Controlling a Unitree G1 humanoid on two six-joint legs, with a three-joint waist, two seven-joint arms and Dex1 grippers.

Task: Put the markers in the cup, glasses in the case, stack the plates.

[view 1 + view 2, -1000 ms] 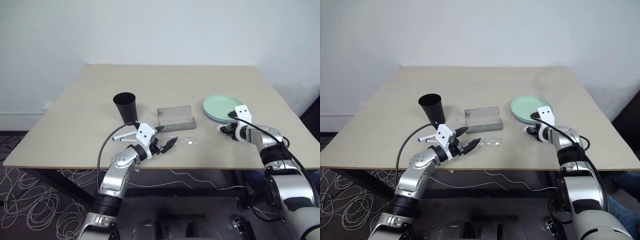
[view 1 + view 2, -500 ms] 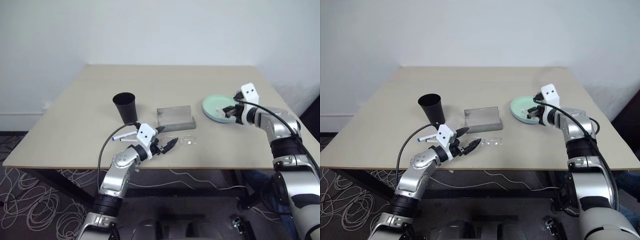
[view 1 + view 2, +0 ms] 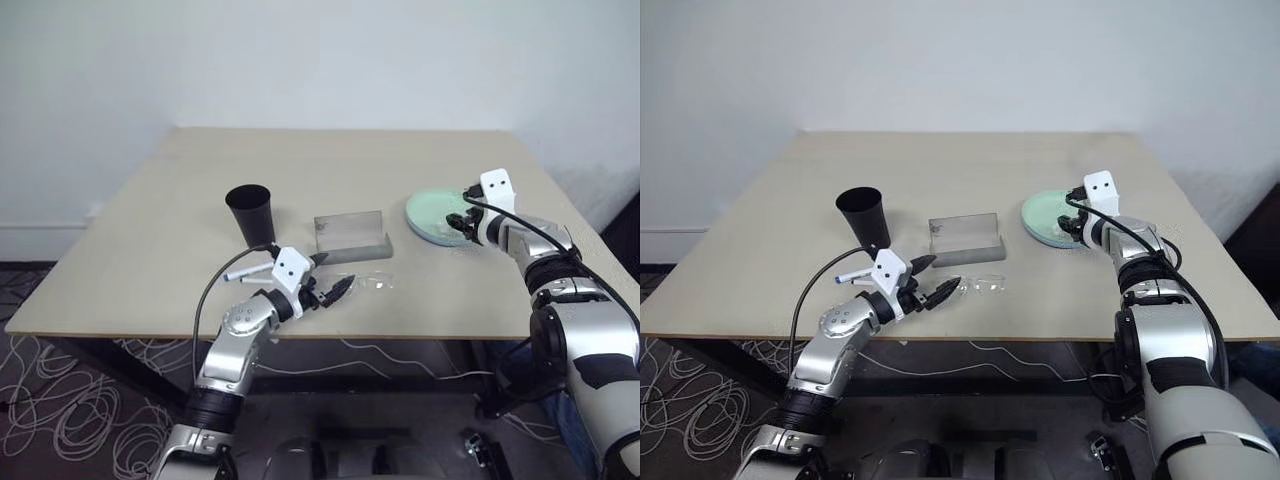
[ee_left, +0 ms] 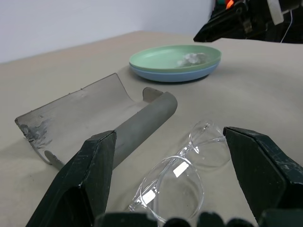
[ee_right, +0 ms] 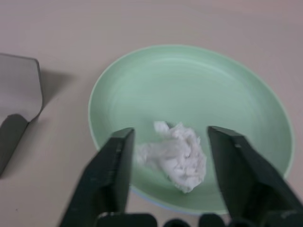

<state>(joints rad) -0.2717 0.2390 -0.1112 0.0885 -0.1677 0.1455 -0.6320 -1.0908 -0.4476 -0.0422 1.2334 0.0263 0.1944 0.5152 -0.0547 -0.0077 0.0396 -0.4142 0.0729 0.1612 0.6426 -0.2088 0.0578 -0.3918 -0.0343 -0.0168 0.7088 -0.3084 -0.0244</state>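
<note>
Stacking looks done: I see the green plate (image 4: 176,57) on the blue plate (image 4: 170,75), my right gripper (image 5: 170,156) spread empty above its white wad (image 5: 176,155). Glasses (image 4: 182,177) lie beside the open case (image 4: 102,120), between my left gripper's (image 4: 168,179) parted fingers; closing on them comes next.

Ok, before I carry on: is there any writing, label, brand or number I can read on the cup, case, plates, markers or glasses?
None can be read.
cup: plain black, no marking visible.
case: bare grey, only scuffs.
plates: plain mint green on light blue, no print.
glasses: small pale patches on the lenses, nothing legible on them.
markers: too small to tell whether they carry print.
</note>
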